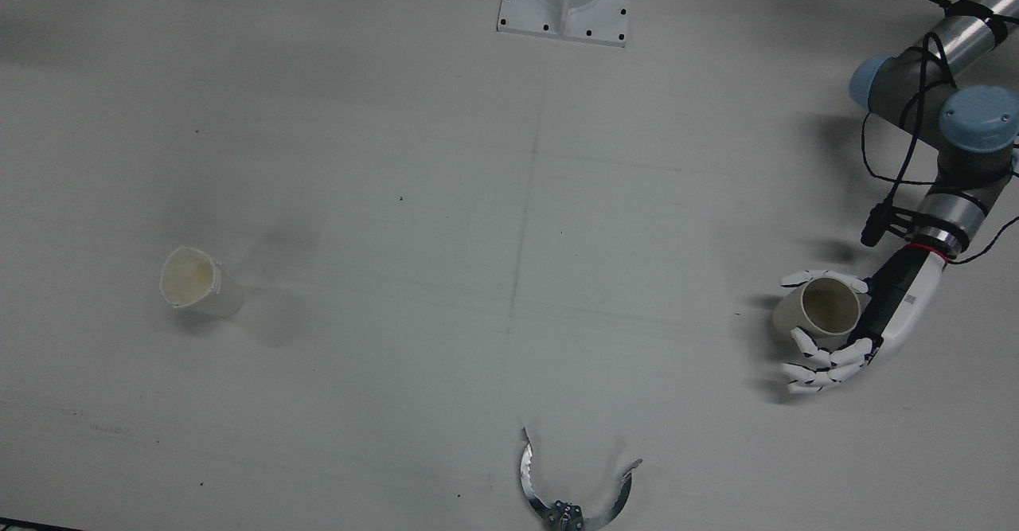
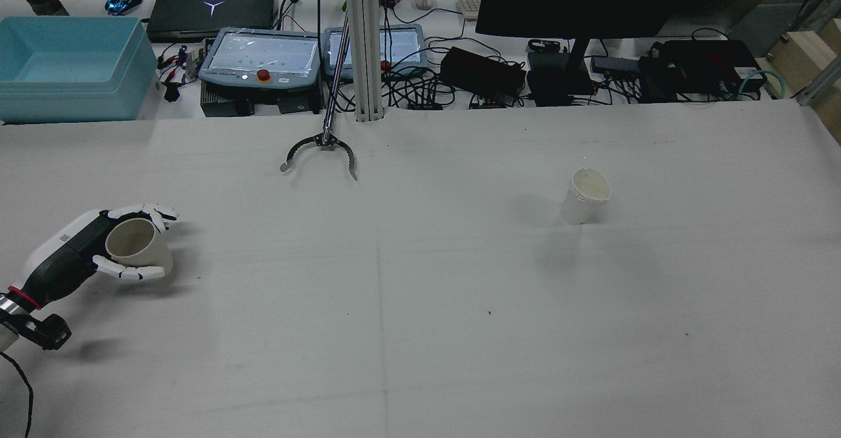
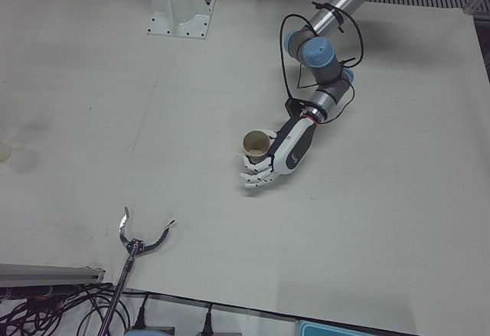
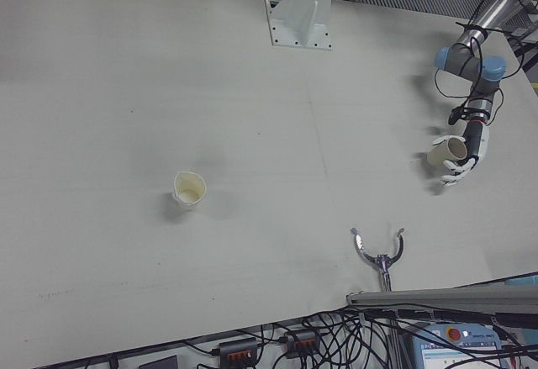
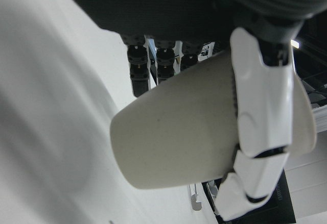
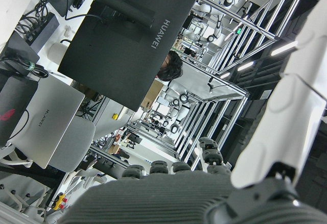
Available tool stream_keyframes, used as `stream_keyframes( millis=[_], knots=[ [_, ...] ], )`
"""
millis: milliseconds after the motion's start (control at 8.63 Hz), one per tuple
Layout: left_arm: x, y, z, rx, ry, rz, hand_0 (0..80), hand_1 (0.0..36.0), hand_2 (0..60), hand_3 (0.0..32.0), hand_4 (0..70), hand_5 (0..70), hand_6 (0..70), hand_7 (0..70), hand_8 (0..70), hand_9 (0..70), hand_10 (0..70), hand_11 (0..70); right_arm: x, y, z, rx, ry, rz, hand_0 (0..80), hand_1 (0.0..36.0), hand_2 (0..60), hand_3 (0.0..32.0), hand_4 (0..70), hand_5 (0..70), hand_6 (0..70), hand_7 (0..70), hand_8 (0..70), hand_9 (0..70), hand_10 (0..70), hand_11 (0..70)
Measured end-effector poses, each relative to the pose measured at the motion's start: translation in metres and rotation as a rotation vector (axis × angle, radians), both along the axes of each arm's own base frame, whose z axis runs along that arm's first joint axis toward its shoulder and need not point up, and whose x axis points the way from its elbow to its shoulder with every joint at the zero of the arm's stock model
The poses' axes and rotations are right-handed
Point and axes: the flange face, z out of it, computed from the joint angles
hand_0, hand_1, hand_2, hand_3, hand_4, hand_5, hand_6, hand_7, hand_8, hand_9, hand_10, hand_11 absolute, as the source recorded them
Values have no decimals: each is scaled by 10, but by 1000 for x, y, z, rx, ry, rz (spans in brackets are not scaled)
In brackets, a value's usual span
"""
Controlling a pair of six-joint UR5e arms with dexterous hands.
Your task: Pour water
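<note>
My left hand point(image 1: 882, 318) is shut on a beige paper cup point(image 1: 828, 308) at the table's right side in the front view. In the rear view the same cup point(image 2: 136, 241) tilts with its mouth up and towards the camera, the left hand point(image 2: 69, 254) wrapped round it. Up close, a white finger point(image 5: 261, 106) lies across the cup point(image 5: 189, 132). A second white cup point(image 1: 195, 283) stands upright far off on the other half of the table point(image 2: 583, 196). My right hand point(image 6: 168, 201) shows only in its own view, fingers apart and holding nothing.
A metal claw of a grabber tool point(image 1: 569, 491) lies at the operators' edge of the table point(image 2: 320, 149). A white pedestal base point(image 1: 565, 1) is bolted at the robot's side. Beyond the table are a blue bin point(image 2: 66, 64), pendants, cables and a monitor.
</note>
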Motion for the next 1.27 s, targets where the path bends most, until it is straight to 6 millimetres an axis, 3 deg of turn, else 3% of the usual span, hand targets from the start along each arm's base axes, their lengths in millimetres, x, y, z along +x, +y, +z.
stream_keyframes(
  millis=[232,348,579,695,811,927,1159,1274],
  knots=[
    [-11,6,-36,-43,80,16,530,360,600,0,481,700,169,262,106,167,116,195,0,-5,-7,14,-5,0,478,130,28,0,58,76,0,4,8,34,0,12],
    [-14,8,-44,-59,108,23,530,360,600,0,473,700,155,242,94,151,109,183,-2,-7,-5,11,-2,-5,475,128,34,0,52,72,0,0,8,35,3,20],
    [-18,11,-56,-63,141,30,535,360,600,0,470,700,140,206,78,124,100,171,-10,-37,16,30,-19,-6,477,132,32,0,48,64,0,0,13,42,22,48],
    [-21,14,-62,-59,154,31,538,360,600,0,474,700,140,202,76,121,99,170,-31,-59,33,40,-54,-12,478,132,30,0,47,56,0,0,12,39,26,54],
    [-24,15,-65,-61,166,32,538,360,600,0,478,700,139,202,74,120,99,170,-71,-77,49,44,-100,-20,478,133,24,0,30,46,0,0,11,38,25,53],
    [-27,16,-65,-69,178,33,535,360,600,0,477,700,137,202,73,119,99,169,-122,-91,61,53,-149,-34,481,134,31,0,61,54,0,0,6,31,20,45],
    [-34,20,-58,-89,190,34,530,360,600,0,468,700,135,201,70,115,97,167,-235,-124,58,84,-234,-84,478,136,40,0,35,42,0,0,2,25,18,42],
    [-39,23,-52,-99,187,34,530,360,600,0,464,700,135,201,71,116,98,167,-286,-127,52,90,-258,-106,480,143,49,0,30,35,0,0,2,25,17,42]
  ],
)
